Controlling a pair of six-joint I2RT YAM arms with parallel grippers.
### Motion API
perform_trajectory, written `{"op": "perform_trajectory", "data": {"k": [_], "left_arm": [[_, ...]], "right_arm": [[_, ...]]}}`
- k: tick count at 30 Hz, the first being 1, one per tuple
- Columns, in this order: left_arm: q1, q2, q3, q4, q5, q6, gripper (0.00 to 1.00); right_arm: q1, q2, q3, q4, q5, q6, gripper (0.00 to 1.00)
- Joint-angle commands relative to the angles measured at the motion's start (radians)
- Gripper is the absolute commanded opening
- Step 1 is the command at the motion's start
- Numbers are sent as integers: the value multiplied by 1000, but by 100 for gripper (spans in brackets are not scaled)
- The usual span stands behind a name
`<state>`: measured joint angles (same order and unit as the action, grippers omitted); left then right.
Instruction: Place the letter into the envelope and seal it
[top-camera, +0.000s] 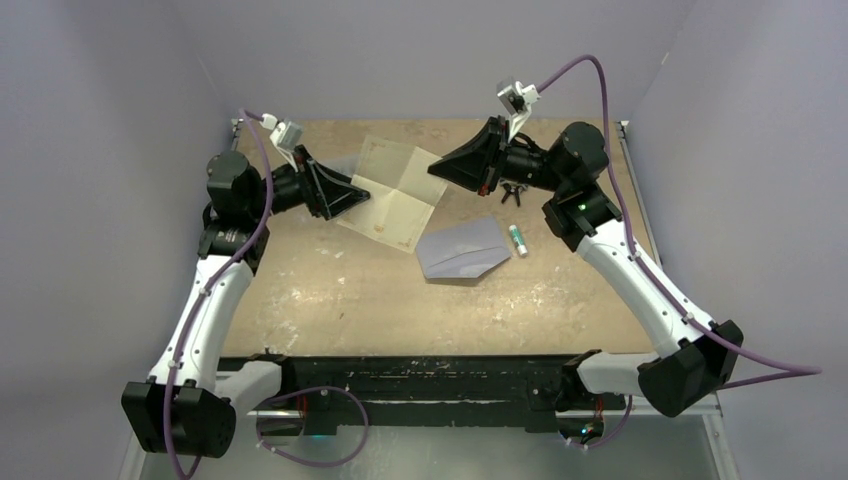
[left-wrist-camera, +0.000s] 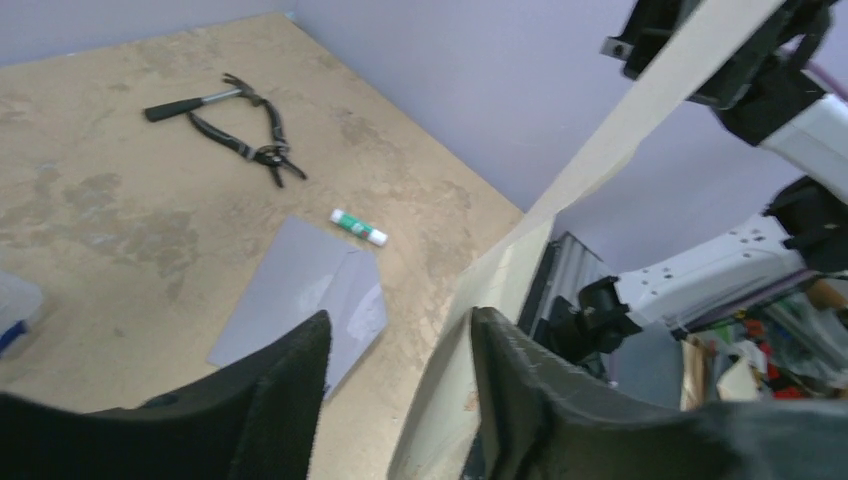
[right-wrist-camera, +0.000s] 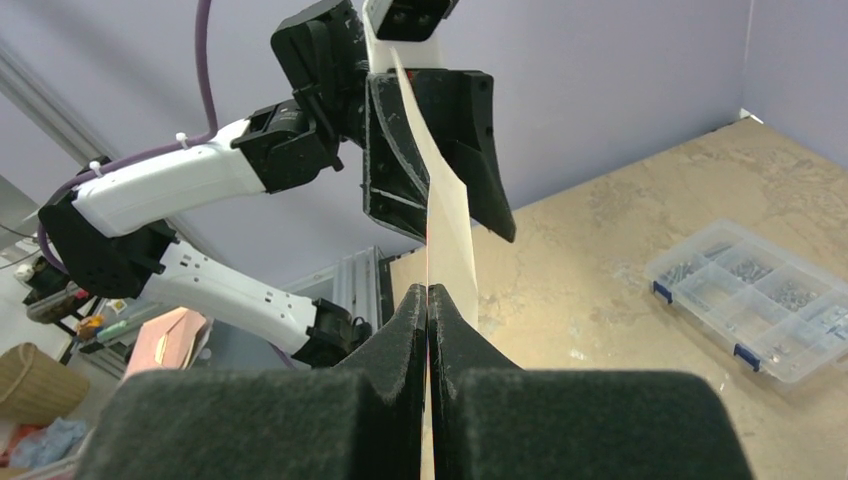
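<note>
Up off the tabletop (top-camera: 330, 290), between both arms: letter (top-camera: 395, 195), pinched at one edge by right claw (right-wrist-camera: 428, 292), pressed tight. Left claw (left-wrist-camera: 400, 320) spread, straddling the far edge, sheet close against one finger. Flat below: envelope (top-camera: 463, 250), glue stick (top-camera: 518, 240) just beside, pliers (top-camera: 511, 192) farther back, clear compartment box (right-wrist-camera: 760, 300) well apart.
</note>
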<state>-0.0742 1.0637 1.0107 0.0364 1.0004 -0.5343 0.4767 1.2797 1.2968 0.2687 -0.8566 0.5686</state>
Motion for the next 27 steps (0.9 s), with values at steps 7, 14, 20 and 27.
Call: {"op": "perform_trajectory", "data": {"k": [7, 14, 20, 27], "left_arm": [[-9, -79, -45, 185, 184, -82, 29], [-19, -78, -50, 187, 189, -83, 13], [-24, -104, -106, 379, 73, -215, 0], [-26, -36, -138, 528, -49, -381, 0]], "right_arm": [[-3, -26, 24, 86, -15, 23, 0], [-3, -40, 17, 188, -52, 47, 0], [-3, -21, -1, 178, -113, 7, 0], [2, -42, -79, 201, -271, -60, 68]]}}
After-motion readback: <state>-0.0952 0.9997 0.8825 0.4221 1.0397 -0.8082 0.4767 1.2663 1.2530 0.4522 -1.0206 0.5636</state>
